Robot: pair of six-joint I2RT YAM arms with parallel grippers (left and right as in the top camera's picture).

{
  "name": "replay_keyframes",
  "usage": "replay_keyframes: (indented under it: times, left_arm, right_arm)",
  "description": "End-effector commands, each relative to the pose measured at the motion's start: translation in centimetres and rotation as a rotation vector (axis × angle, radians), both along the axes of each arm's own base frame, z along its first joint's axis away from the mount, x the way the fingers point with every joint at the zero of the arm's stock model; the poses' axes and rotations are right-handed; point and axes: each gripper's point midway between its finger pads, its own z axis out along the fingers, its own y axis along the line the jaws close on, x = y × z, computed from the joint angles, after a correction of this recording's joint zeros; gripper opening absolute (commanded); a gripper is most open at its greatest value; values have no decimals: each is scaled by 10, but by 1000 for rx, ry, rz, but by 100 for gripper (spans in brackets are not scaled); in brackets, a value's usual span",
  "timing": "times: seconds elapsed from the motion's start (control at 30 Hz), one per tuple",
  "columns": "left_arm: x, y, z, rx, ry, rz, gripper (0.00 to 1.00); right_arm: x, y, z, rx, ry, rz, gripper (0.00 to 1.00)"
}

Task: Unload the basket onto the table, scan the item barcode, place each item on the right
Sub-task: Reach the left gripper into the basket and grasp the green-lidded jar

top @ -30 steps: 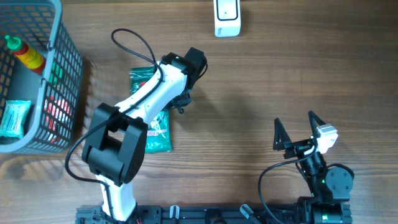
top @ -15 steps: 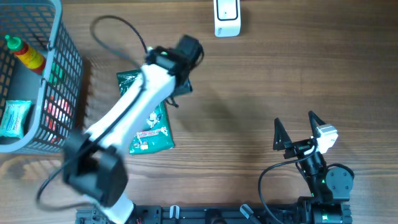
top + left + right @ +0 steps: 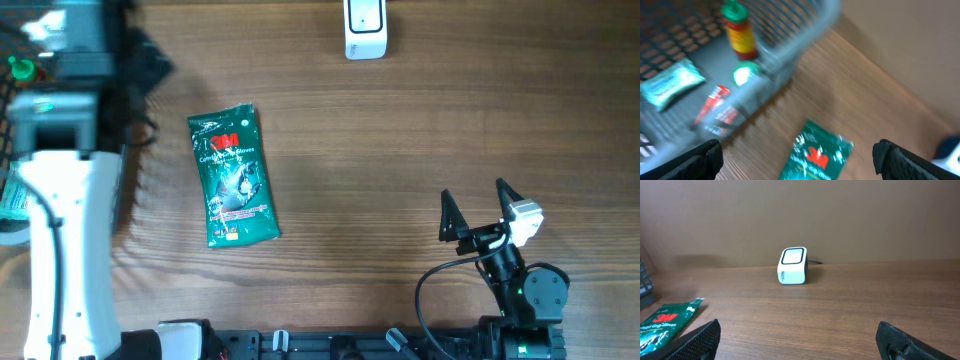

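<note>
Wooden table (image 3: 420, 130): brown, matt, grain running left to right. Plain tan wall (image 3: 840, 210) rises directly behind its far edge. Lighting even and diffuse; one faint shadow low on the wall, far left.

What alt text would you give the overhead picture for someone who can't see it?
A green packet lies flat on a wooden table, apart from a small white scanner at the far edge. A white robot arm fills the left side; a second arm sits lower right, jaws open.

Left arm (image 3: 60, 220) extends along the left edge, blurred; left gripper (image 3: 797, 159) spread wide, empty. Right gripper (image 3: 472, 195) near right, spread wide, empty.
</note>
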Motion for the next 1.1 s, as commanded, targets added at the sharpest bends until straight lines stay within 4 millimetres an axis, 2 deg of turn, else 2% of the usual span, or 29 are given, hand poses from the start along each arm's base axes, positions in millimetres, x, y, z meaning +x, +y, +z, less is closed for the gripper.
replay_keyframes:
  times: [0.0, 0.13, 0.2, 0.27, 0.33, 0.37, 0.5, 0.63, 0.77, 0.83, 1.07]
  left_arm:
    - [-10, 48, 14, -95, -70, 66, 100]
    - [-17, 108, 17, -218, -169, 158, 100]
    - [-19, 131, 10, -247, -178, 198, 100]
    - [-16, 152, -10, -279, -146, 237, 100]
    - [-7, 160, -33, -300, -93, 244, 100]
    - [2, 163, -53, -315, -46, 231, 100]
    - [21, 172, -111, -378, 72, 243, 100]
    - [30, 177, -155, -430, 155, 251, 100]
    - [44, 181, -184, -462, 179, 241, 100]
    - [49, 180, -192, -467, 183, 235, 100]
    - [78, 165, -225, -466, 208, 180, 100]
  right_arm:
    - [0, -1, 1, 11, -4, -8, 100]
    - [0, -1, 1, 11, -4, -8, 100]
    - [0, -1, 1, 11, -4, -8, 100]
    - [0, -1, 1, 11, -4, -8, 100]
    - [0, -1, 1, 11, -4, -8, 100]
    - [0, -1, 1, 11, -4, -8, 100]
    - [0, -1, 1, 11, -4, -8, 100]
    - [0, -1, 1, 11, -4, -8, 100]
    - [0, -1, 1, 11, -4, -8, 99]
    - [0, -1, 1, 11, -4, -8, 100]
    - [0, -1, 1, 11, -4, -8, 100]
